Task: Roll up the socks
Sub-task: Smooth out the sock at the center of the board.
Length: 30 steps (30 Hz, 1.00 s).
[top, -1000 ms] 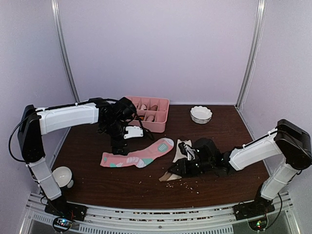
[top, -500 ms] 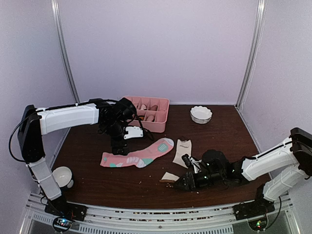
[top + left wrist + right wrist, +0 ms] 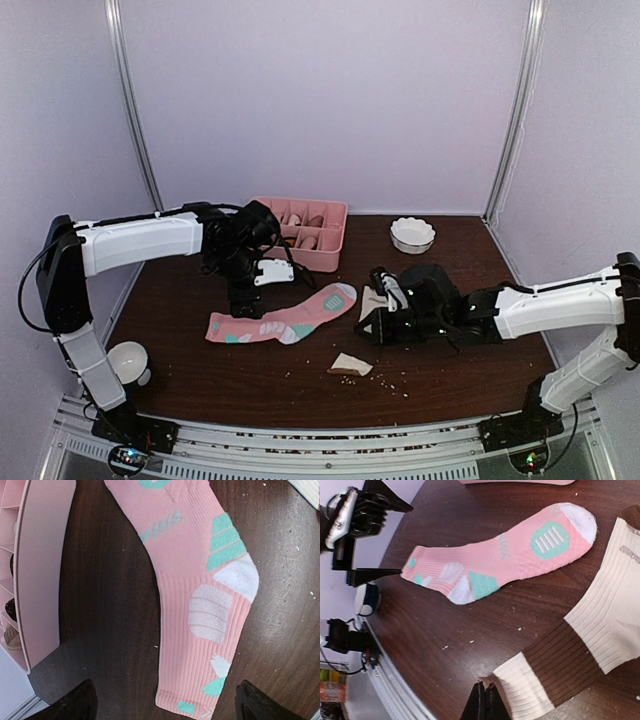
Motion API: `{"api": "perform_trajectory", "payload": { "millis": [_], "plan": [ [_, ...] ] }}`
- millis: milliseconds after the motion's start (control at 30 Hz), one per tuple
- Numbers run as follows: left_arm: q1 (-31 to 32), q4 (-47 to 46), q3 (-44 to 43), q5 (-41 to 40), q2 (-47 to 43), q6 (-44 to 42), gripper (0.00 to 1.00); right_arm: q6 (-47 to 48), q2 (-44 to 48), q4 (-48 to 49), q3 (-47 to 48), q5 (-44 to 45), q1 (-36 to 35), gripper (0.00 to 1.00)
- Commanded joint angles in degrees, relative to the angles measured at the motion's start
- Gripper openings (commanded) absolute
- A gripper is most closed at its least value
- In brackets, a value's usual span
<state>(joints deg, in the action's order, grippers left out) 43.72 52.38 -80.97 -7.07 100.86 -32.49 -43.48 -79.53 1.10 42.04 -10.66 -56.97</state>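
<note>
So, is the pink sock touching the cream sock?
Apart. The right wrist view shows a strip of bare dark table between the white toe of the pink sock and the near edge of the cream sock.

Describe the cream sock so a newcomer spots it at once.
Find the pink tray at the back of the table; in front of it lies a pink sock. The cream sock lies just right of that one's toe, and it alone is ribbed cream with a dark brown band.
</note>
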Motion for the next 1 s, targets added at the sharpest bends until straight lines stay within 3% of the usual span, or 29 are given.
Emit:
{"api": "perform_trajectory", "payload": {
  "millis": [0,267,633,733,867,967],
  "plan": [
    [0.31,-0.96,0.62,-0.11,-1.62,-0.30,0.98,0.88,-7.80,-6.25,1.75,6.88,-2.65,0.00],
    [0.31,-1.05,2.08,-0.79,-2.06,-0.71,0.98,-3.89,-13.43,1.32,-2.82,6.14,-9.27,0.00],
    [0.31,-0.95,1.31,-0.66,-1.73,-1.06,0.98,-0.43,-10.18,-11.40,-2.16,13.21,-10.55,0.00],
    [0.35,-0.88,1.08,-0.51,-1.71,-1.17,0.98,0.52,-4.43,-10.21,-2.07,10.52,-7.88,0.11],
    [0.31,-0.17,0.64,0.69,-1.85,-1.17,0.98,1.52,2.41,-11.10,-0.69,8.86,0.92,0.22],
    [0.39,0.00,0.64,2.17,-1.83,-1.20,0.98,2.09,1.81,-15.99,2.28,10.23,8.04,0.20]
  ]
}}
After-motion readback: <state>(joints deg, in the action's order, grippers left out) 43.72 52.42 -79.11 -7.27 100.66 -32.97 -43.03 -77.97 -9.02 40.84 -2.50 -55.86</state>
